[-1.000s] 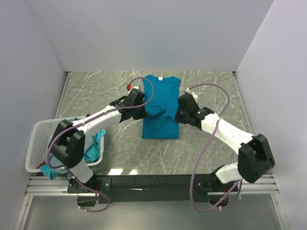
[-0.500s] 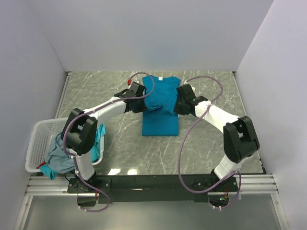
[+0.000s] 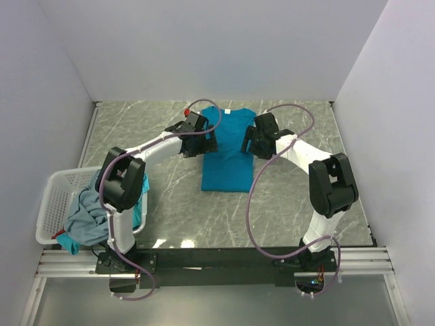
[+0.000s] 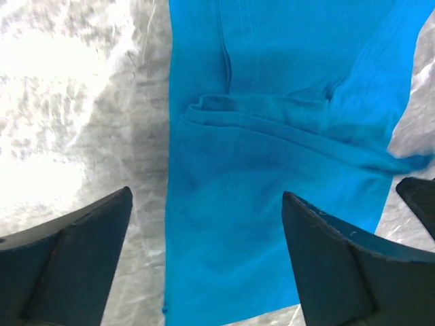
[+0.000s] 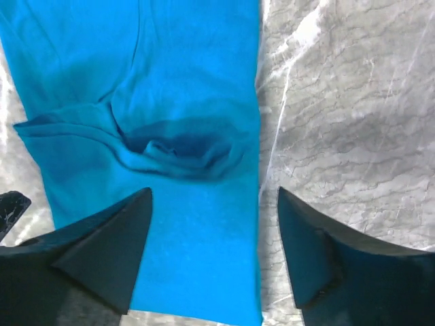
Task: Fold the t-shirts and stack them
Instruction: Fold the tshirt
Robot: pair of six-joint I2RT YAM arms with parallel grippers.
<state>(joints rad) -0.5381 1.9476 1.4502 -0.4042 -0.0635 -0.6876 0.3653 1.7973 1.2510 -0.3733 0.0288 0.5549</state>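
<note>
A bright teal-blue t-shirt (image 3: 228, 163) lies flat at the table's middle, its sleeves folded in and its white neck label (image 3: 228, 111) at the far end. A bunched crease runs across its middle (image 4: 272, 112) (image 5: 177, 146). My left gripper (image 3: 208, 142) (image 4: 205, 197) hovers open over the shirt's left edge, holding nothing. Over the right edge my right gripper (image 3: 247, 145) (image 5: 214, 193) is open too, with cloth under the gap but not held. More t-shirts, grey-blue (image 3: 85, 214) and teal (image 3: 139, 190), are heaped in the basket.
The white lattice basket (image 3: 49, 204) stands at the near left edge of the grey marbled table (image 3: 306, 183). White walls close in the left, back and right. Purple cables loop above both arms.
Both grippers carried cloth toward the shirt's collar end, then opened and let it go. The arms now reach farther back over the shirt.
</note>
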